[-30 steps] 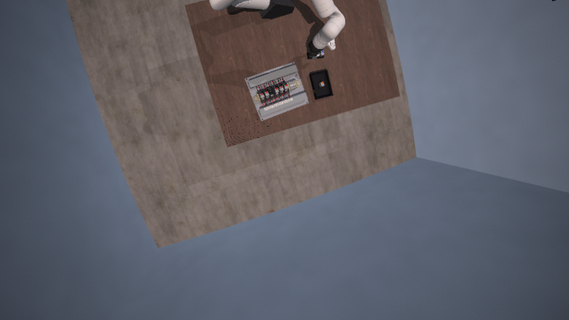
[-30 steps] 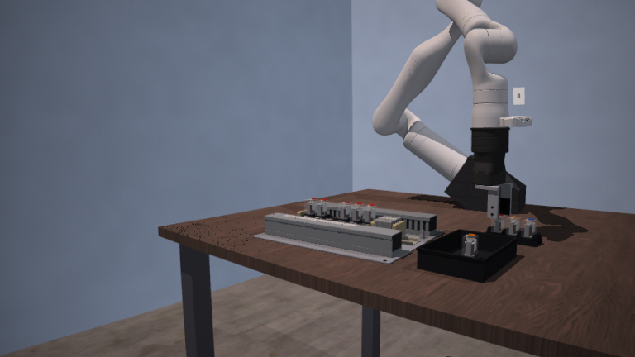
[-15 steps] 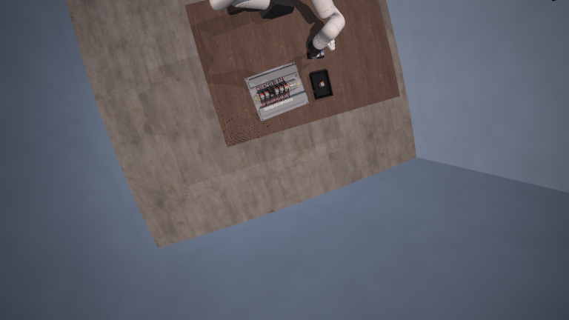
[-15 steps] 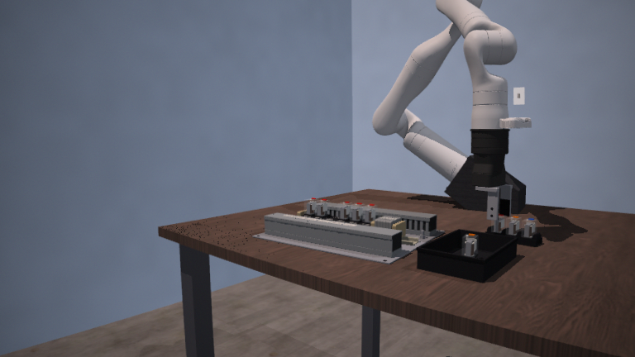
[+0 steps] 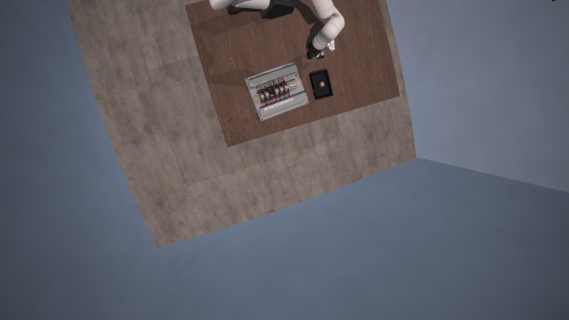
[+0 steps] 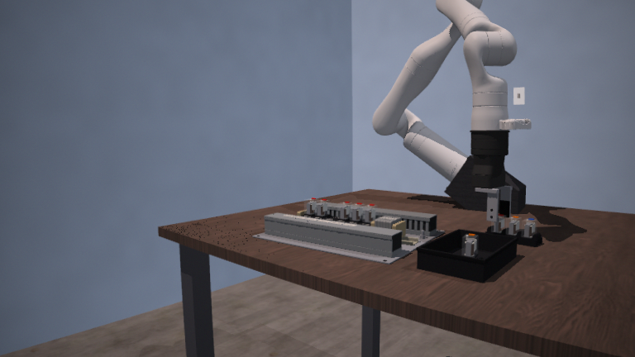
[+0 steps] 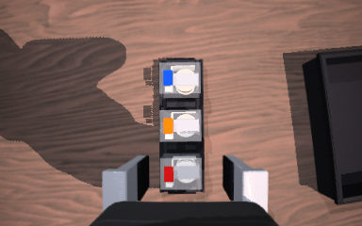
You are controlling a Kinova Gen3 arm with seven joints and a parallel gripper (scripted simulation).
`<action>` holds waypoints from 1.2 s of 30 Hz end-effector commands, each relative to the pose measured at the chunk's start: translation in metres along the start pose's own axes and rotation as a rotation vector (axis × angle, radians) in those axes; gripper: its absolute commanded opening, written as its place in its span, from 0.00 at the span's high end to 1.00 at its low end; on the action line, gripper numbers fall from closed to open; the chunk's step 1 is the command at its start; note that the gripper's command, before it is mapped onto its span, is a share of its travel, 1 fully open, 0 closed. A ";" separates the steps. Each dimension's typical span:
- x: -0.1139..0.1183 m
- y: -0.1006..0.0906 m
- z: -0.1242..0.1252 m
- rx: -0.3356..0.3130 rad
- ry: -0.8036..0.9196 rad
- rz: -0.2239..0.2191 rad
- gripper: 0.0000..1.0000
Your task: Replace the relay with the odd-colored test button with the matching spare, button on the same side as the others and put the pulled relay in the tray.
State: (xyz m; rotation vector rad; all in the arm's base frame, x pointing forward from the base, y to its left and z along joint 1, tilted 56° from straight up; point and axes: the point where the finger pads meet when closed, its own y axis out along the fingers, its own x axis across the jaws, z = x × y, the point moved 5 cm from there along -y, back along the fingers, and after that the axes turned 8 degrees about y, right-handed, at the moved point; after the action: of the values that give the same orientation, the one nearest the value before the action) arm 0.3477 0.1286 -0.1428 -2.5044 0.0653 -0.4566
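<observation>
My gripper (image 6: 499, 213) (image 7: 186, 171) is open, with one finger each side of the spare relay with the red button (image 6: 498, 225) (image 7: 189, 170) and a little above it. That spare stands in the black holder (image 7: 181, 148) with the orange-button spare (image 6: 513, 226) (image 7: 186, 126) and the blue-button spare (image 6: 529, 228) (image 7: 186, 81). All buttons there are on the left in the wrist view. A relay with an orange button (image 6: 470, 246) (image 5: 321, 84) stands upright in the black tray (image 6: 446, 260) (image 7: 321, 127). The row holds several red-button relays (image 6: 345, 212), with a gap between them.
The panel plate (image 6: 327, 251) carries the row between two raised grey ducts; the front duct (image 6: 327, 233) hides the sockets in the exterior view. End blocks (image 6: 389, 221) stand at the row's tray end. The tray lies between the panel's side and the table's front right.
</observation>
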 end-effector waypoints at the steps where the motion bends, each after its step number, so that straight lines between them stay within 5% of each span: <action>1: -0.001 0.005 0.000 0.001 -0.006 0.002 0.00; 36: -0.001 0.012 0.000 0.001 -0.006 0.003 0.00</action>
State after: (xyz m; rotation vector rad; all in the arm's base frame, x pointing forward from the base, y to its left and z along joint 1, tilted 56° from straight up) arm 0.3485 0.1221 -0.1472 -2.5040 0.0662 -0.4570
